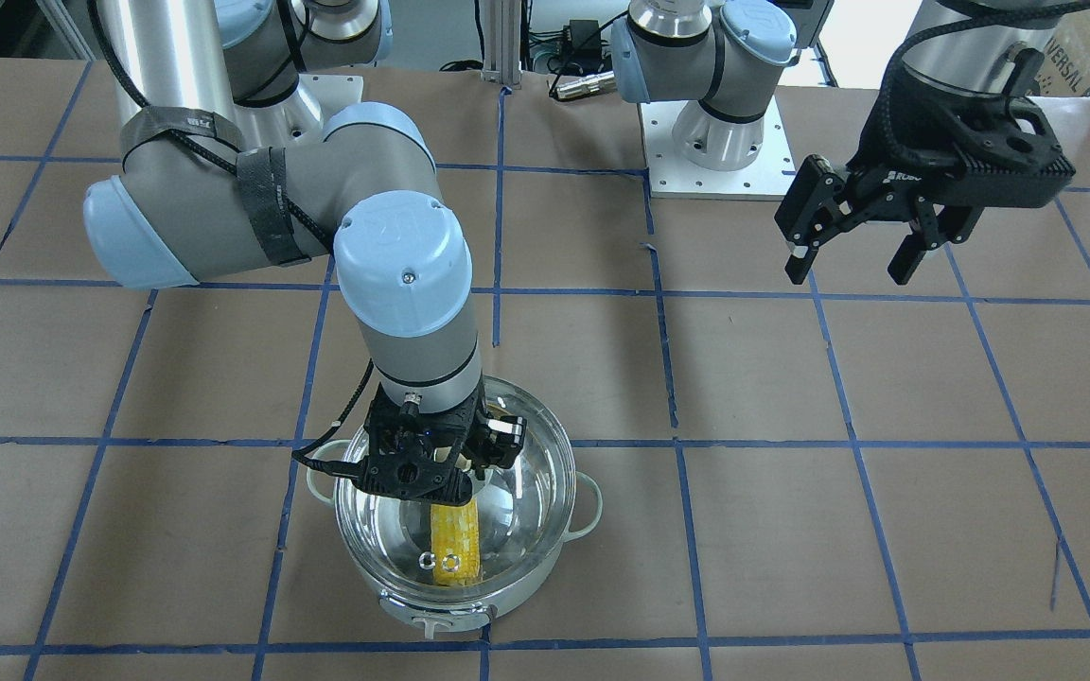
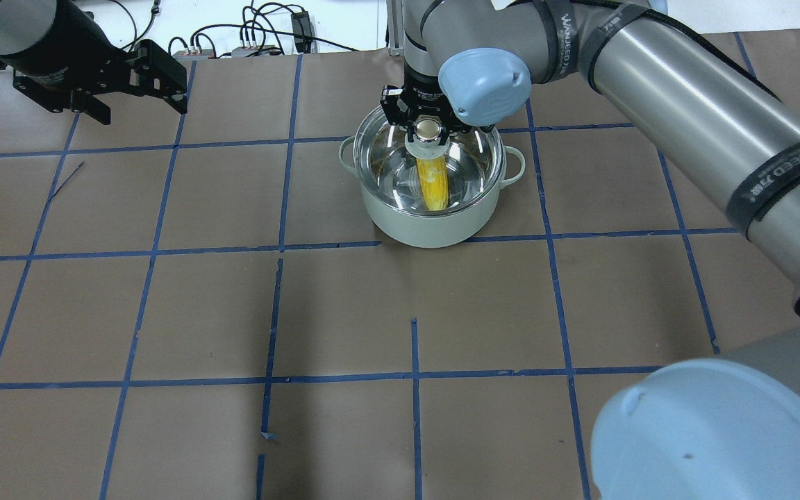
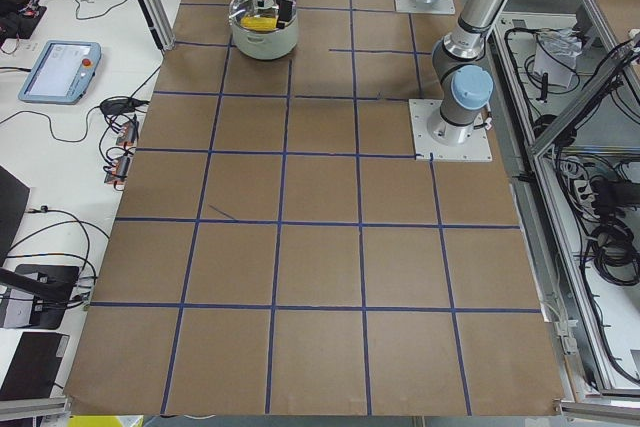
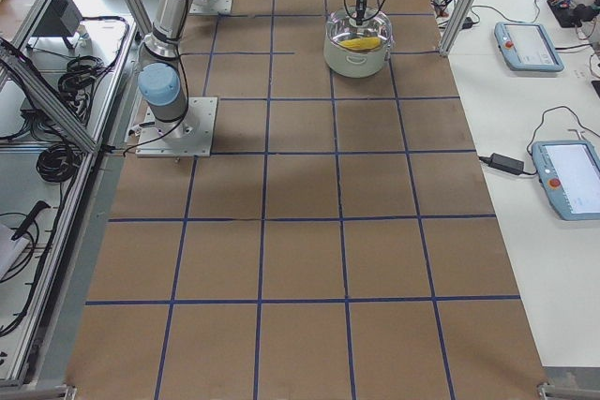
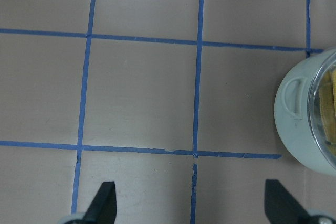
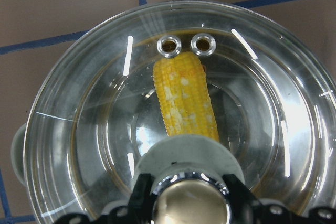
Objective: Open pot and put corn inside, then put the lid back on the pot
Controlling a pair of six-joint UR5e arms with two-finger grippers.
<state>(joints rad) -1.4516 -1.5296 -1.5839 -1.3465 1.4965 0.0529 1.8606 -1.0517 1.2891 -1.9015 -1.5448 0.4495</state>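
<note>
The mint-green pot (image 2: 428,226) stands at the table's far middle and also shows in the front view (image 1: 450,615). The yellow corn (image 2: 433,184) lies inside it, seen through the glass (image 6: 184,98) (image 1: 455,539). The clear lid (image 2: 469,167) (image 6: 262,103) (image 1: 526,492) covers the pot's mouth; I cannot tell whether it rests on the rim. My right gripper (image 2: 429,132) (image 1: 469,463) (image 6: 191,203) is shut on the lid's knob. My left gripper (image 2: 129,90) (image 1: 852,255) (image 5: 191,203) is open and empty, high at the far left, well apart from the pot (image 5: 299,124).
Brown paper with a blue tape grid (image 2: 414,375) covers the table. The arm base plates (image 1: 720,161) stand at the robot's side. Tablets and cables (image 4: 530,44) lie on the side benches beyond the table's edge.
</note>
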